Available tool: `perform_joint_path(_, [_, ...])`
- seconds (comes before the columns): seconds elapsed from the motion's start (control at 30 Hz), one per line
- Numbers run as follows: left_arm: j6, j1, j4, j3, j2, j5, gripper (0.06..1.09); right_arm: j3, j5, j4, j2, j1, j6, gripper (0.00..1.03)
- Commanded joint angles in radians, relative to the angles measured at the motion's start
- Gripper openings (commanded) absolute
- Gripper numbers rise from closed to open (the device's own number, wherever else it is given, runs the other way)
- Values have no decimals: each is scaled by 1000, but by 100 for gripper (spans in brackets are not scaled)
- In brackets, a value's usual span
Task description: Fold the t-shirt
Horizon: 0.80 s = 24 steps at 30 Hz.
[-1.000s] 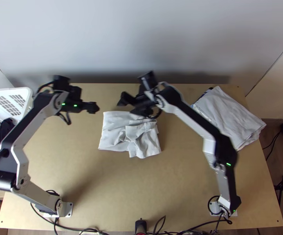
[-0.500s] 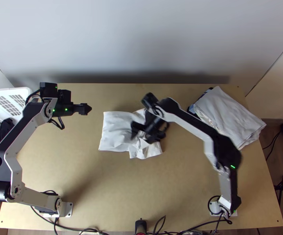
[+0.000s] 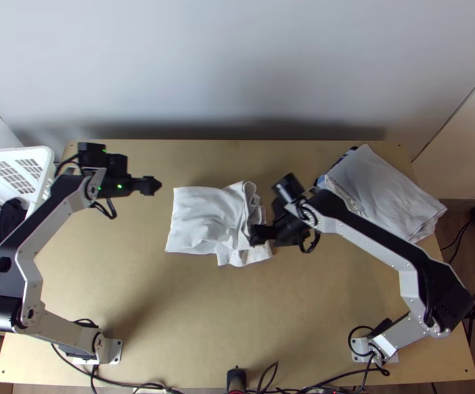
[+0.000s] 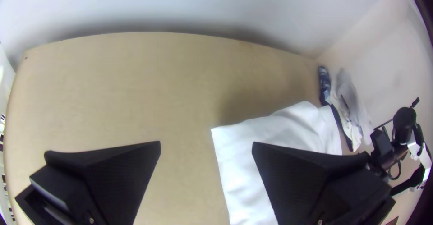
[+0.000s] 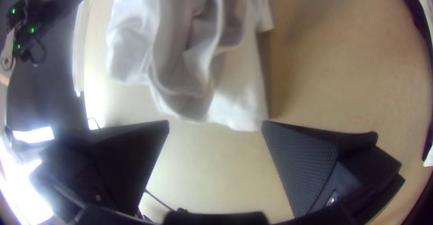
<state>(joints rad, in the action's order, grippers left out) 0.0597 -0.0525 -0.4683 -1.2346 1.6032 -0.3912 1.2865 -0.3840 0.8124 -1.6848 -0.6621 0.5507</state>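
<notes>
In the top view, the white t-shirt (image 3: pixel 201 220) lay rumpled on the wooden counter (image 3: pixel 237 315) before a pale wall (image 3: pixel 237 72), between left claw (image 3: pixel 154 186) and right claw (image 3: pixel 255 235). The left wrist view showed the fingers apart; the right wrist view, likewise.

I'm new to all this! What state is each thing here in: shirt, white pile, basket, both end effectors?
T-shirt: partly folded, rumpled and bunched at one side.
White pile: folded, layered.
Basket: holding dark cloth.
Left end effector: open, empty.
Right end effector: open, empty.
</notes>
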Motion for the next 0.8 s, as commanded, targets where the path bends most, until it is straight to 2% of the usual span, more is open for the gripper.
perform_joint_path(0.0, [8, -75, 11, 23, -5, 29, 104, -150, -39, -280, 8, 174, 100, 95])
perform_joint_path(0.23, [8, -148, -23, 32, -60, 29, 104, -156, -207, -535, -72, 311, 232, 93])
perform_joint_path(0.4, [6, -237, -61, 32, -81, 29, 104, -168, -314, -723, -150, 363, 384, 93])
perform_joint_path(0.6, [9, -302, -66, 18, -81, 29, 104, -171, -371, -760, -188, 341, 430, 93])
perform_joint_path(0.77, [35, -343, -64, -14, -65, 29, 104, -181, -389, -760, -191, 334, 433, 93])
